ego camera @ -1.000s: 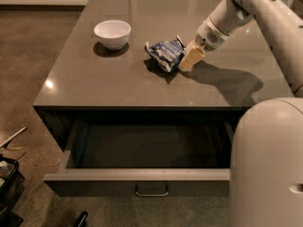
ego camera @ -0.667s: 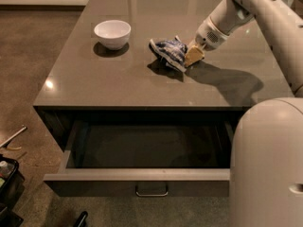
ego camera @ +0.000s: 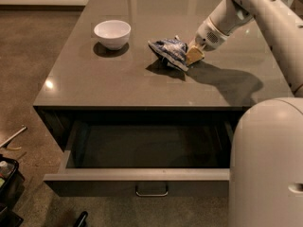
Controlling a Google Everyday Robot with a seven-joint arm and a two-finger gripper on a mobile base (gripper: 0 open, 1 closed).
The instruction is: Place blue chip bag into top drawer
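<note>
The blue chip bag [ego camera: 169, 51] is crinkled, dark blue with white print. It rests on the grey countertop [ego camera: 118, 84], with its shadow below it. My gripper [ego camera: 191, 56] comes in from the right and is shut on the bag's right end. The top drawer [ego camera: 142, 175] stands pulled open below the counter's front edge, dark inside and with nothing showing in it. Its metal bar handle [ego camera: 151, 191] is centred on the front.
A white bowl [ego camera: 112, 33] stands on the counter to the left of the bag. My white base [ego camera: 267, 164] fills the lower right, in front of the drawer's right end. Small items [ego camera: 9, 174] lie on the floor at the lower left.
The bag has been gripped on the countertop and shifted slightly right. Its shadow still meets it. The drawer and bowl have not moved.
</note>
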